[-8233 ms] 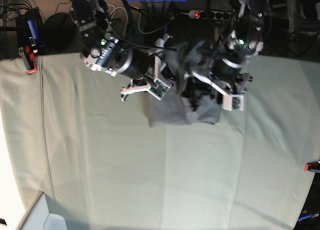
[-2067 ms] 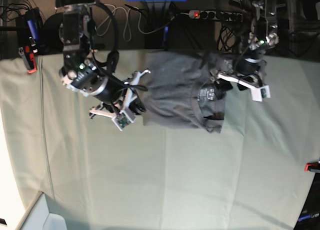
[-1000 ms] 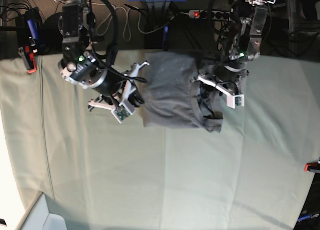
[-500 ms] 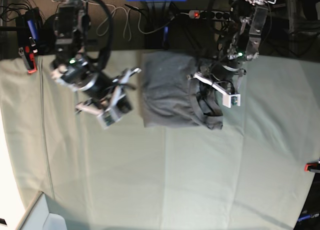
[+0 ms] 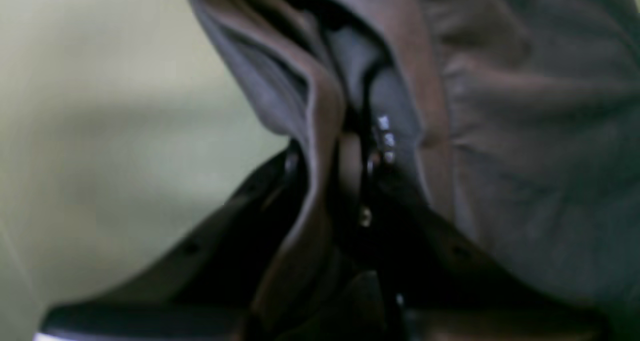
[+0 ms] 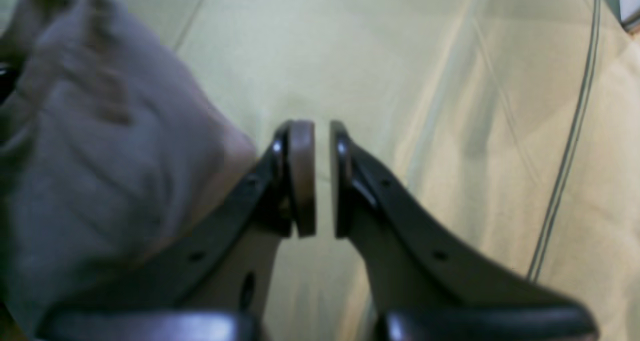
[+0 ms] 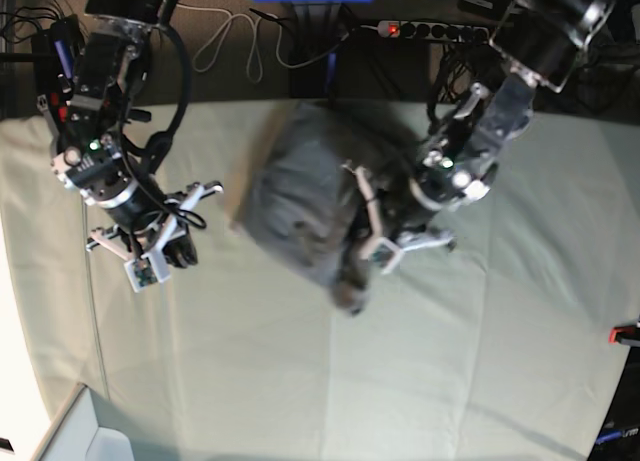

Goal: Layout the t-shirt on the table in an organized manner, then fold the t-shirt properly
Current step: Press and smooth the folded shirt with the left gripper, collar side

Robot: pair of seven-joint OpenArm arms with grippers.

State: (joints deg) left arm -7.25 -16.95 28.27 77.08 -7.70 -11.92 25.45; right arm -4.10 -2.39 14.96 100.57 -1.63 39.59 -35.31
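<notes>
Basically, going left to right in the base view: the right gripper [image 7: 170,249] sits at the left of the frame over bare table [image 7: 250,361], empty, its pads nearly pressed together with only a thin slit between them, as the right wrist view shows [image 6: 322,178]. The t-shirt [image 7: 300,206] lies to the right of that gripper, apart from it, bunched into a dark grey lump at upper centre of the frame near the table's far edge, not spread flat. In the right wrist view the t-shirt [image 6: 90,141] fills the left side, just beside the left finger but not between the pads. Further right, the left gripper [image 7: 385,243] is at the lump's lower right edge, and the left wrist view shows it pinching a fold of the fabric [image 5: 320,131] between closed pads. The bundle's long axis looks to run diagonally from upper left to lower right, with a tail of cloth drooping toward lower centre. So the left arm is the one on the shirt; the right arm is the farther one and would likely need to travel rightward across the frame to take the bundle's free left edge before any spreading can happen.
</notes>
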